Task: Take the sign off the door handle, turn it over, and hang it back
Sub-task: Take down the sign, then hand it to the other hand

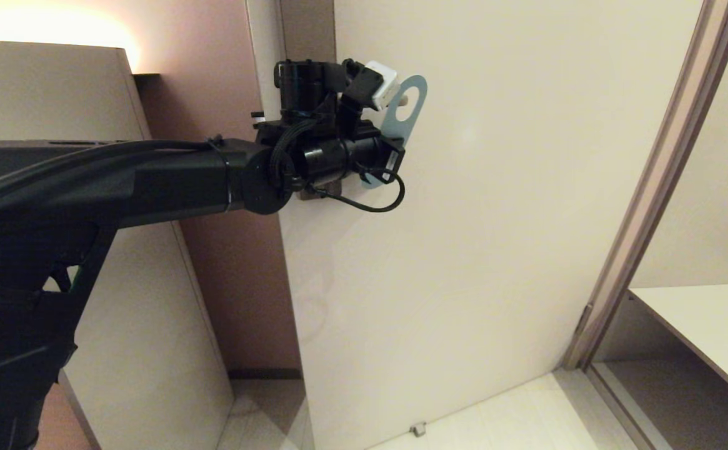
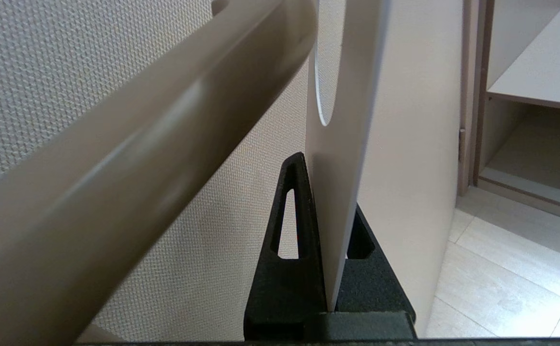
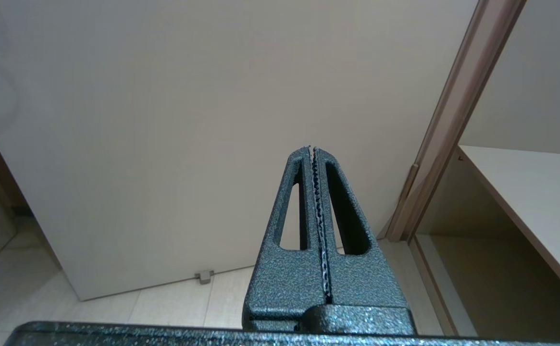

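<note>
Sign [image 1: 408,106]: clamped at lower end by left gripper [image 2: 330,269], long axis upright, oval hole level with door handle [image 2: 130,158] tip. Right gripper [image 3: 316,226]: parked, fingers closed empty.

**Pale room, warm glow**

A cream door [image 1: 495,250] stands over light floor tiles [image 1: 526,412], with a small metal stop [image 1: 418,429] at its foot. To its right runs a brownish frame [image 1: 651,187], then a pale shelf [image 1: 707,325]. On the left stands a beige cabinet [image 1: 45,87] against a pinkish wall [image 1: 214,75], lit from above.
</note>
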Motion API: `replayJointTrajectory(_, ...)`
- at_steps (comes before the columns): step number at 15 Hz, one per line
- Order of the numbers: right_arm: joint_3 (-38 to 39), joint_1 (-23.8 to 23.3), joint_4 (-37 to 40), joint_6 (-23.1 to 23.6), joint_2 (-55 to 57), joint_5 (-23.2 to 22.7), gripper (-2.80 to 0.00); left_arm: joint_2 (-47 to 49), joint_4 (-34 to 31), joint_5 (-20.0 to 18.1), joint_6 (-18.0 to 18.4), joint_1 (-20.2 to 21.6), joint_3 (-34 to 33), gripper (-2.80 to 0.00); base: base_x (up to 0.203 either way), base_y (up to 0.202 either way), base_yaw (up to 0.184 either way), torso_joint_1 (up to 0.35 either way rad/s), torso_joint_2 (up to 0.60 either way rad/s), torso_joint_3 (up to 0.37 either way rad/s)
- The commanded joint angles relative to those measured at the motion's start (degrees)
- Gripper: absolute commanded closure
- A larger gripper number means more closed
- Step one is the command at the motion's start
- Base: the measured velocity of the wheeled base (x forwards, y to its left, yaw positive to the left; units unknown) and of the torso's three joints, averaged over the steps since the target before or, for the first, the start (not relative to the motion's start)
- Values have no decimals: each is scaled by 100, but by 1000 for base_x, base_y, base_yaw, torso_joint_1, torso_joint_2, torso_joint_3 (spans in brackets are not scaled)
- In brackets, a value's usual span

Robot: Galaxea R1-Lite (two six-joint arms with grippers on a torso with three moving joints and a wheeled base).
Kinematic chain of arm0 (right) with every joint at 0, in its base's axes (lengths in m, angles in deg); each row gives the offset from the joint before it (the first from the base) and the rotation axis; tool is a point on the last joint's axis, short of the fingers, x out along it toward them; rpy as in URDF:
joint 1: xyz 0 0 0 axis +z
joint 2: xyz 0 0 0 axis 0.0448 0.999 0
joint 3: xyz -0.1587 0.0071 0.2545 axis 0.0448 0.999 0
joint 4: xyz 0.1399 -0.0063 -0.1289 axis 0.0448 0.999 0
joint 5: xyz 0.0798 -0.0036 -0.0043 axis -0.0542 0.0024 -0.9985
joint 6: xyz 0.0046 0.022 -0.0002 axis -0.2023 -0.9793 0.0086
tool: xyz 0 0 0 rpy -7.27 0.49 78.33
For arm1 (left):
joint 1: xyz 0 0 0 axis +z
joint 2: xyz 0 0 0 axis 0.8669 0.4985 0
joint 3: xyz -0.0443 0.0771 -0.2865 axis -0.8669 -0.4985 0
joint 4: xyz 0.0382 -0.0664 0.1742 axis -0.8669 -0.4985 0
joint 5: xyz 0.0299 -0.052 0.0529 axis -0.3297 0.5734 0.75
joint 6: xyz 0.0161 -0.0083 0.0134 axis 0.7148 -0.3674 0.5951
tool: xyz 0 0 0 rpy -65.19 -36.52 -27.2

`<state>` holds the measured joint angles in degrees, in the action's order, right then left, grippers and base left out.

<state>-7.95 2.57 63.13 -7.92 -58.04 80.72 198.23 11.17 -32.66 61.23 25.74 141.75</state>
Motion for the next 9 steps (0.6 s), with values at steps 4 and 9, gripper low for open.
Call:
replayJointTrajectory(4,0,0,1,4,0,-2,0,39,-11,-34,22,-61,1,0,0,0,0,0,0,0)
replayJointTrajectory(9,0,0,1,4,0,-2,0,48,-11,-289,31,-235,-8,0,0,0,0,0,0,0)
